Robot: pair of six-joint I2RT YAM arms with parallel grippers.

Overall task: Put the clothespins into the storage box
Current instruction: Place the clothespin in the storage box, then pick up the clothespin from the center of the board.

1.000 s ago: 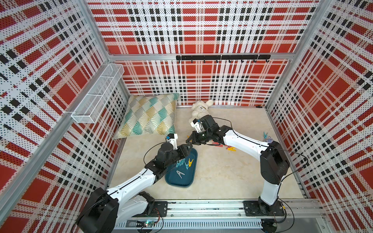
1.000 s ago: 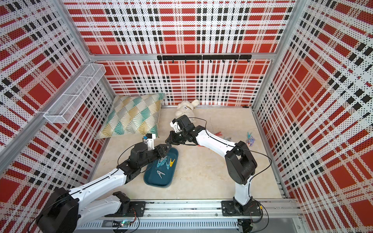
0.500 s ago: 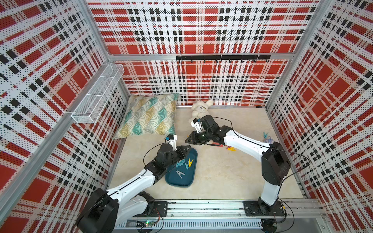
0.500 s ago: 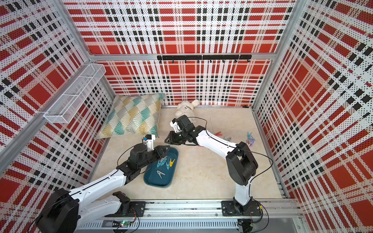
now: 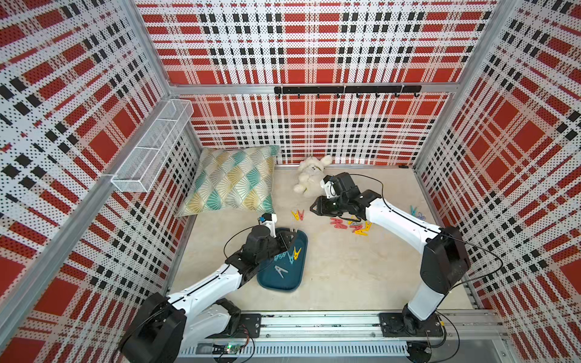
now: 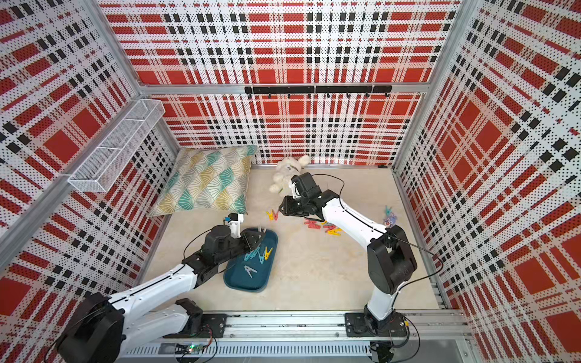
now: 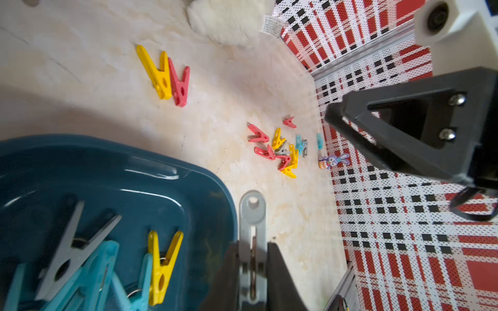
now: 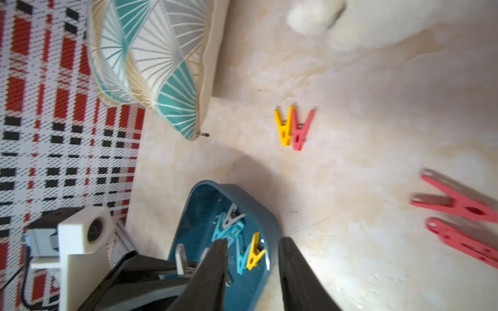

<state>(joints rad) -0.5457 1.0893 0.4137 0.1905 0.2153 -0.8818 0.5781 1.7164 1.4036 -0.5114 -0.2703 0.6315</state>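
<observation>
Enclosing beige tabletop [image 5: 345, 267], plaid walls [image 5: 314, 47], left fingers [image 7: 281, 274] pinching grey clothespin [image 7: 252, 215], right fingers [image 8: 213, 269] parted.

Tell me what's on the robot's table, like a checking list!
surface: beige table, no spills seen.
job's things: box holds blue, yellow and grey pins; a yellow-red pair, a mixed pile and a blue pin by the wall lie loose.
clutter: pillow, plush toy, bunny figure.
grippers: left gripper shut on a grey pin at the box's far end; right gripper open, empty.
cables: black loops on both arms.
surroundings: plaid walls, wire basket, hook rail.
</observation>
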